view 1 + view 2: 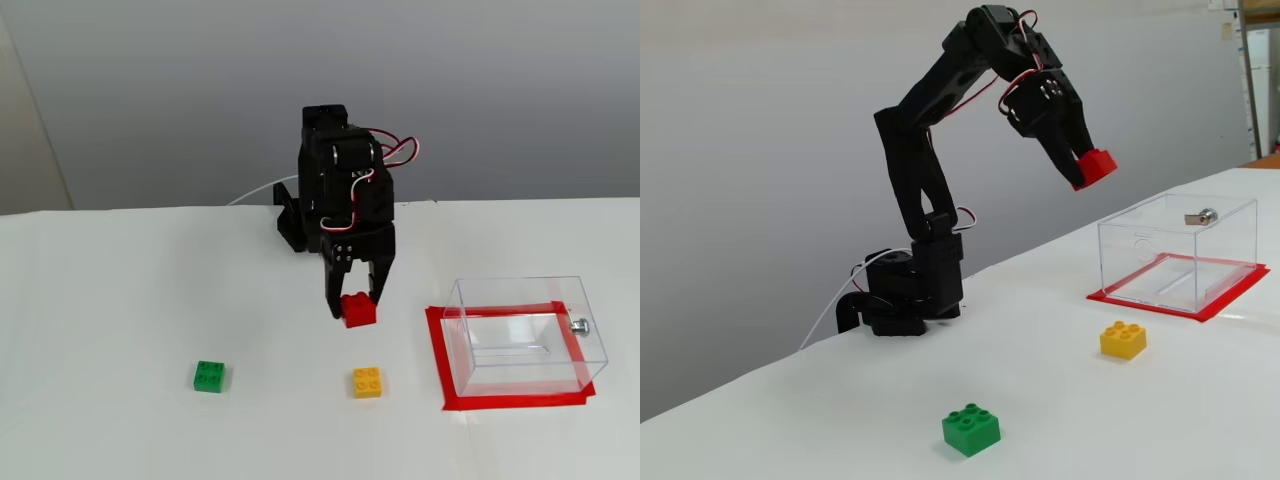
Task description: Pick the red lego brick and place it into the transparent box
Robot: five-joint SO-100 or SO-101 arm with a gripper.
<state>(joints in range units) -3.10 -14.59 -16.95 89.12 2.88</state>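
My gripper (357, 306) (1092, 170) is shut on the red lego brick (358, 310) (1096, 166) and holds it high in the air. In a fixed view the brick hangs above the table between the arm base and the yellow brick. The transparent box (525, 335) (1175, 250) stands on the table inside a red tape rectangle (437, 352) (1230, 297), right of the gripper in both fixed views, with a small silver knob (579, 325) (1204, 215) on one wall. Nothing lies inside the box.
A green studded brick (209, 376) (971, 429) and a yellow studded brick (367, 382) (1123, 339) lie on the white table (110, 300) nearer the front. The arm base (300, 225) (900, 300) stands at the table's back edge by a grey wall.
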